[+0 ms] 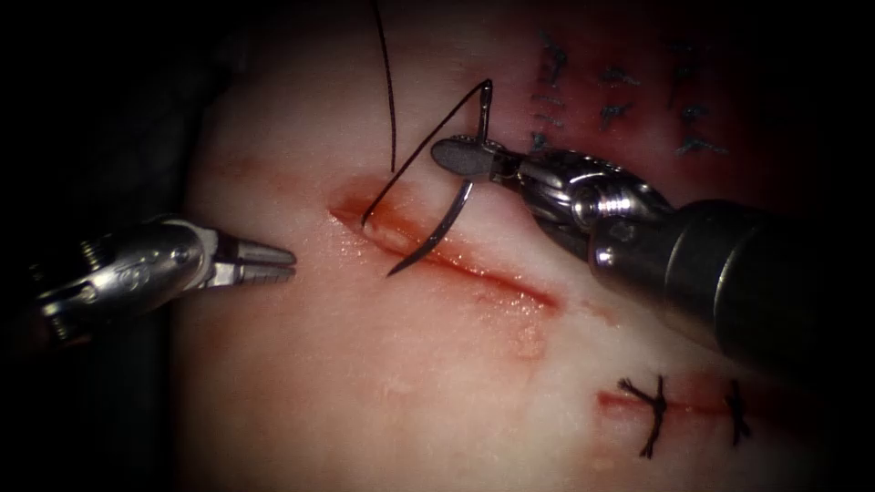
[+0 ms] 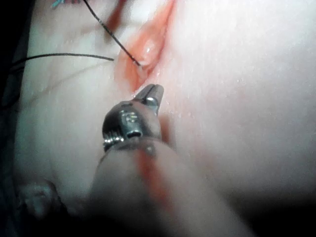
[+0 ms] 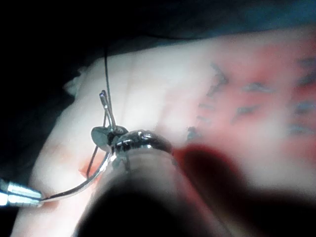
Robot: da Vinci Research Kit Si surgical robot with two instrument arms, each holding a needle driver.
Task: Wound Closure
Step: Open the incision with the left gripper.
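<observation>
Over the pale, glistening slab of pork-belly tissue point(image 1: 383, 392) I have both arms in sight; my right arm's steel needle driver point(image 1: 467, 157) has its jaws clamped on the dark curved steel needle point(image 1: 453, 211), gripping it roughly a third of the way along the curve from the swaged end, which stands up above the jaws while the pointed end hangs down over the long red cut point(image 1: 456, 260); the tip looks to sit just at the cut's edge, and I cannot tell for certain whether it touches, but the body of the needle is out of the tissue; the thin black thread point(image 1: 415, 150) runs from the needle's rear end down into the left end of the cut, so I judge at least one bite of this wound already carries thread, with a second strand rising away upward; my left arm's silver needle driver point(image 1: 260, 261) waits to the left of the cut, well apart from the needle, jaws slightly parted and holding nothing; to the lower right, a shorter red cut shows two finished black knotted stitches point(image 1: 653, 412); by my reckoning this main cut gapes along nearly its whole length, wet with red fluid point(image 1: 401, 223), with no tied stitch on it, so most of the closure is left.
</observation>
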